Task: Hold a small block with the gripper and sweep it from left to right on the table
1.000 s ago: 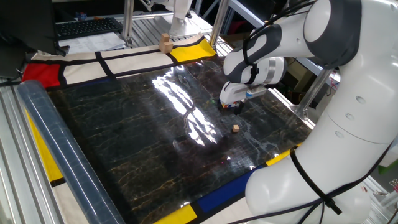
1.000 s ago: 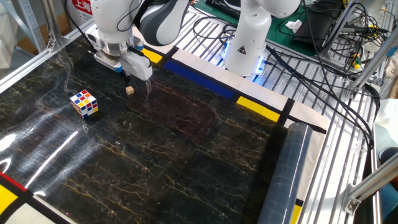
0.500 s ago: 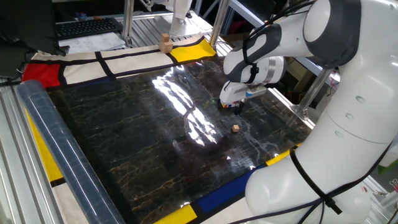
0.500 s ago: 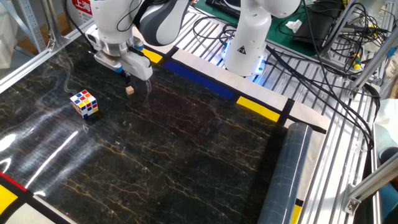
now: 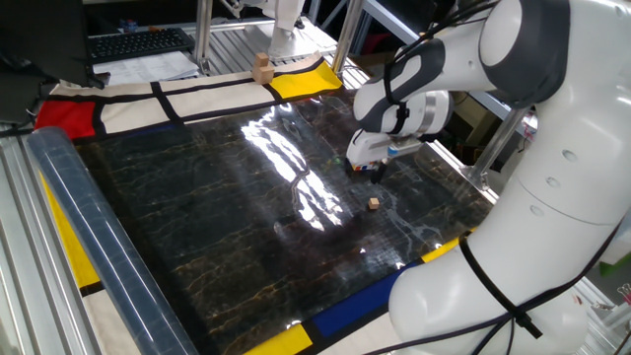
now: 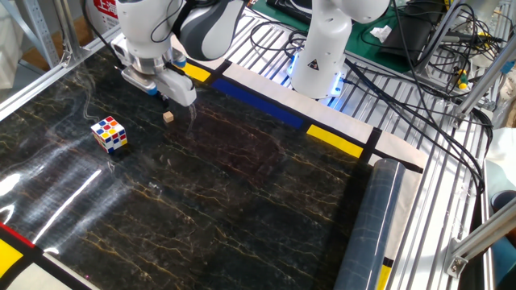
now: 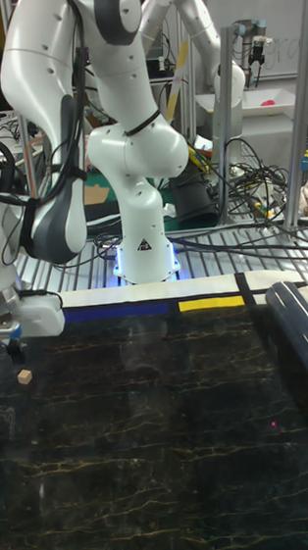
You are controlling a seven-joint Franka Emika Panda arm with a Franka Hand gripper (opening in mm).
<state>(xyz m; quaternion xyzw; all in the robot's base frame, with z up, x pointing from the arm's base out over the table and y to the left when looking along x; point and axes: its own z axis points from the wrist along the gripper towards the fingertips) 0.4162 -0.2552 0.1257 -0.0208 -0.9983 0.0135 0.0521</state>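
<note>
Small block (image 6: 168,117) lies free on the surface (image 6: 242,201), just beside our tool (image 6: 164,98), toward five o'clock of it. We hold nothing yet; the tool is fully shut, probably because it waits before the grasp.

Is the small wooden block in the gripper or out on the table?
Out. The small block lies alone on the table, with the gripper hovering just beside it.

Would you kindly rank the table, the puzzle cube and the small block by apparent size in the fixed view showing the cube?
1. the table
2. the puzzle cube
3. the small block
</note>
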